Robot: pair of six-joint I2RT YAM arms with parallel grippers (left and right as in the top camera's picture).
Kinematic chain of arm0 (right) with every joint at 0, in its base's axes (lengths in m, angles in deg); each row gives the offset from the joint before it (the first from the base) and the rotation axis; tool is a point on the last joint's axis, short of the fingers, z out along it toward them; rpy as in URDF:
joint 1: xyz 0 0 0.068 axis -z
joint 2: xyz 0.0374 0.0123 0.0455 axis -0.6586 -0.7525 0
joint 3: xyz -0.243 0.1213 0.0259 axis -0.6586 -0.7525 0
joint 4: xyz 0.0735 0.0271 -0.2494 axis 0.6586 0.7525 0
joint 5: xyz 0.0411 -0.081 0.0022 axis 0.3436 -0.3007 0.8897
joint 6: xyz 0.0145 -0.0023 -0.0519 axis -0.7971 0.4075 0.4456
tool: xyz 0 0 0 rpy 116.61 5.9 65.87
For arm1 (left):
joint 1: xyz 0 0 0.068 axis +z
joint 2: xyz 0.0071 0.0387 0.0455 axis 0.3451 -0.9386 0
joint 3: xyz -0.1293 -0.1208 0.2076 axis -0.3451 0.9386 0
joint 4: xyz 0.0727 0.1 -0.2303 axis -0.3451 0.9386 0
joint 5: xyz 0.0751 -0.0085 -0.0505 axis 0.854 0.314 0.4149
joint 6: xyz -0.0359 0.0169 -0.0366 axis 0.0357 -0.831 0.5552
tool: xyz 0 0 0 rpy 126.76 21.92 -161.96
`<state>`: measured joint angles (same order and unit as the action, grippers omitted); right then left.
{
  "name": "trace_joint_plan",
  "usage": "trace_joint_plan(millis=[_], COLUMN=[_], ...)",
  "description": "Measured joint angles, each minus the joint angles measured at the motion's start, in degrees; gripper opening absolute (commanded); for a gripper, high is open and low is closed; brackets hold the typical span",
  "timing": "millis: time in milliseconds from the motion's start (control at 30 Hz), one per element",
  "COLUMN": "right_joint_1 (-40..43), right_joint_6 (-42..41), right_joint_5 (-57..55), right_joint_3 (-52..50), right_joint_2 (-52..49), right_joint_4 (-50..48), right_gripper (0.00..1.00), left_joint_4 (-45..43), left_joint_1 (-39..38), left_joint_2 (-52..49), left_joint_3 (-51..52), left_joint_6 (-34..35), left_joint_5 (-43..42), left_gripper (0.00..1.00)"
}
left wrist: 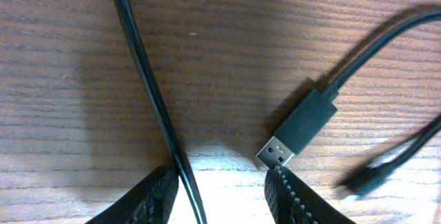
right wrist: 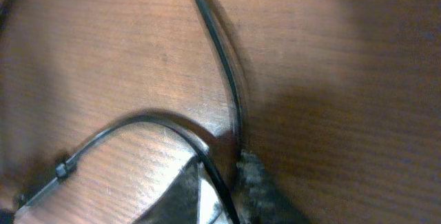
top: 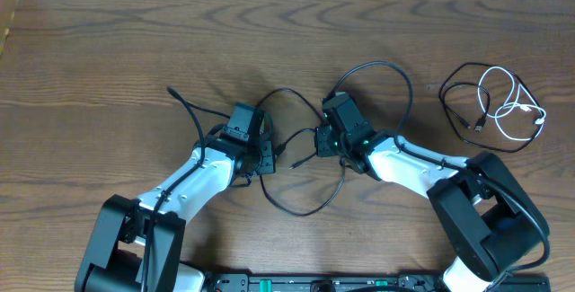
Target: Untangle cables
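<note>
Overhead, black cables point(top: 305, 211) are sprawling across the table point(top: 108, 49), a white cable point(top: 526, 110) lying far right. My right gripper point(right wrist: 219, 174) is closing on 2 black strands, fingers nearly closed; my left gripper point(left wrist: 220, 179) is hanging half-open, a strand brushing 1 finger.

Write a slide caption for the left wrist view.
Open left tool above a wooden table, a black cable running between its fingers, a USB plug lying just ahead.

Overhead view is evenly lit and sharp, with soft shadows on the table point(top: 90, 49). Left wrist view is crisp, with a bright glare patch low centre and dark shadow at left. Right wrist view is dim and reddish, the black cable point(right wrist: 219, 45) smeared, probably motion blur.
</note>
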<state>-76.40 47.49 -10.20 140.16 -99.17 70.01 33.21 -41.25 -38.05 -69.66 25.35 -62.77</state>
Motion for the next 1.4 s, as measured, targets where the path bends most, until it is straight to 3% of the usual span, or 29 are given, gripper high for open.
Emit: trace_joint_plan(millis=[467, 900, 1133, 1400], right_joint_1=[0.1, 6.4, 7.6, 7.6], right_joint_6=[0.1, 1.7, 1.9, 2.1], right_joint_5=[2.1, 20.7, 28.8, 40.5], right_joint_3=[4.2, 4.0, 3.7, 4.1], right_joint_2=[-0.7, -2.1, -4.7, -9.1], right_joint_4=[9.0, 8.8, 5.1, -1.4], right_gripper=[0.01, 0.01, 0.02, 0.32], left_joint_4=[0.0, -0.5, -7.8, -9.1], left_joint_1=[0.0, 0.0, 0.0, 0.0], left_joint_2=[0.0, 0.0, -0.1, -0.3], left_joint_3=[0.0, 0.0, 0.2, 0.2], left_joint_6=[0.0, 0.0, 0.1, 0.2], left_joint_5=[0.0, 0.0, -5.3, -5.9], left_gripper=[0.47, 0.48, 0.48, 0.38])
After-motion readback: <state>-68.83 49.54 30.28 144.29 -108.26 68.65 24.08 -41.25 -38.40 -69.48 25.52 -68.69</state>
